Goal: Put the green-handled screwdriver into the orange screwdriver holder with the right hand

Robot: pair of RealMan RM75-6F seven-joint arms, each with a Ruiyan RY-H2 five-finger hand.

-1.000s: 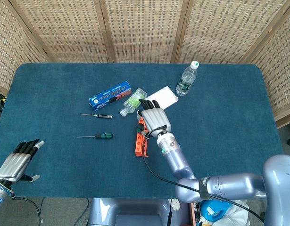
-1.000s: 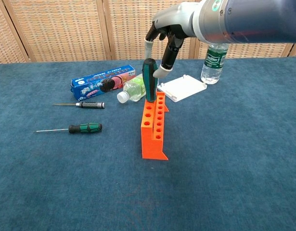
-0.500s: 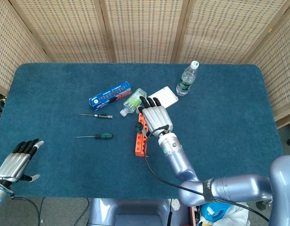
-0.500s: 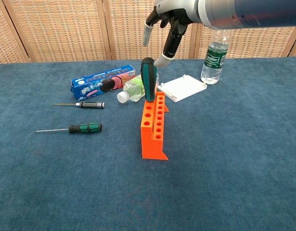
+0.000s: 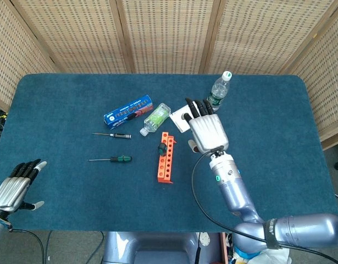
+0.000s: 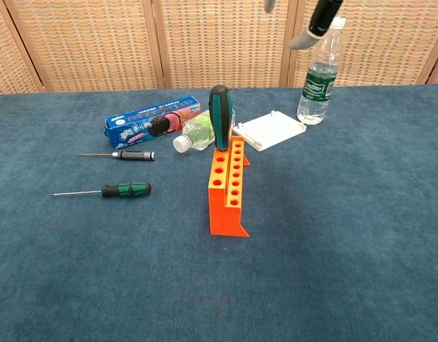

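Observation:
The green-handled screwdriver [image 6: 220,117] stands upright in a slot of the orange screwdriver holder [image 6: 228,187], near its far end; from above its handle top [image 5: 162,148] shows as a dark spot on the holder [image 5: 165,159]. My right hand [image 5: 206,130] is raised to the right of the holder, fingers spread, holding nothing. Only its fingertips [image 6: 318,20] show at the top of the chest view. My left hand [image 5: 14,184] hovers open at the table's near left edge.
A second green-handled screwdriver [image 6: 106,190] and a black-handled one [image 6: 122,154] lie left of the holder. Behind it are a blue box [image 6: 152,121], a lying green bottle [image 6: 194,132], a white plate [image 6: 269,130] and an upright water bottle [image 6: 320,73].
My right hand let go of the screwdriver standing in the holder, then rose and drew away to the right. The left hand shifted slightly toward the table edge.

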